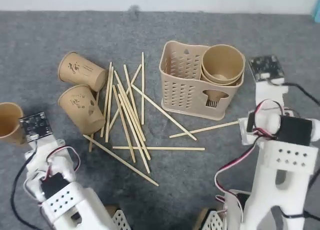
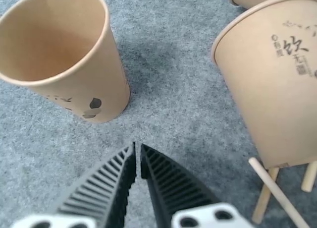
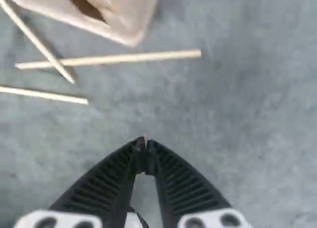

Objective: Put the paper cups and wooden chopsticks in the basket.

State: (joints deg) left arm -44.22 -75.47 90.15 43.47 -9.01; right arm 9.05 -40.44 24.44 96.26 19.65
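A beige slotted basket (image 1: 186, 87) stands right of centre with nested paper cups (image 1: 222, 62) in its right end. Two paper cups (image 1: 80, 70) (image 1: 80, 107) lie on their sides at the left. A third cup (image 1: 9, 122) (image 2: 64, 54) stands upright at the far left edge. Several wooden chopsticks (image 1: 130, 115) are strewn between the cups and the basket. My left gripper (image 2: 137, 149) is shut and holds nothing, low over the carpet between the upright cup and a lying cup (image 2: 277, 89). My right gripper (image 3: 144, 142) is shut, over carpet near a lone chopstick (image 3: 109, 59) (image 1: 205, 129).
Grey carpet covers the whole table. The left arm (image 1: 50, 180) rises from the front left, the right arm (image 1: 280, 155) from the front right. A basket corner (image 3: 99, 10) lies beyond the right gripper. Bare carpet stretches along the front middle.
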